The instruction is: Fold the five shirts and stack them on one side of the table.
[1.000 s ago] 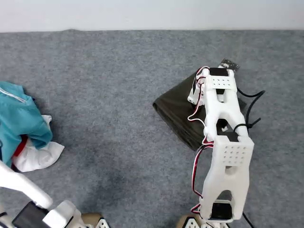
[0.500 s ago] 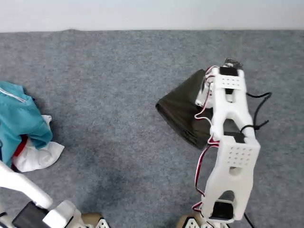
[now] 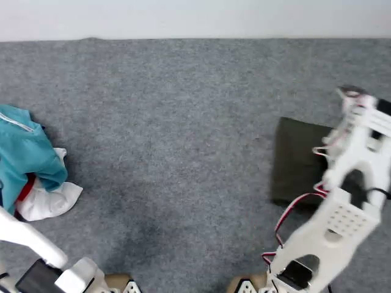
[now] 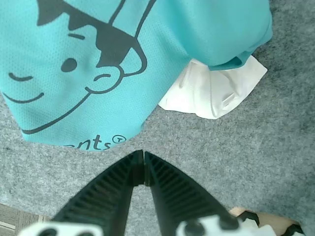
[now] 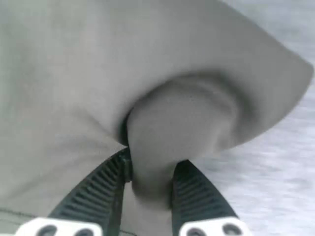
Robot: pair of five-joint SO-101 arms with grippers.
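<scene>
Olive shirt [image 3: 296, 160] slides right, right gripper [image 5: 150, 167] pinching its bunched edge. Soft, limp cloth. Left gripper [image 4: 143, 158] closed, empty.

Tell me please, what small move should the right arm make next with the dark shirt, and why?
Probably open the right gripper and let go: the dark shirt lies folded near the right edge of the table, yet the gripper pinches a bunch of its cloth.

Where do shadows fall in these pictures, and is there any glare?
High view: soft, even light, a faint dark patch on the grey carpet. Right wrist view: deep shadow in the fold of the dark olive shirt where the right pincer grips it. No glare in any view.
</scene>
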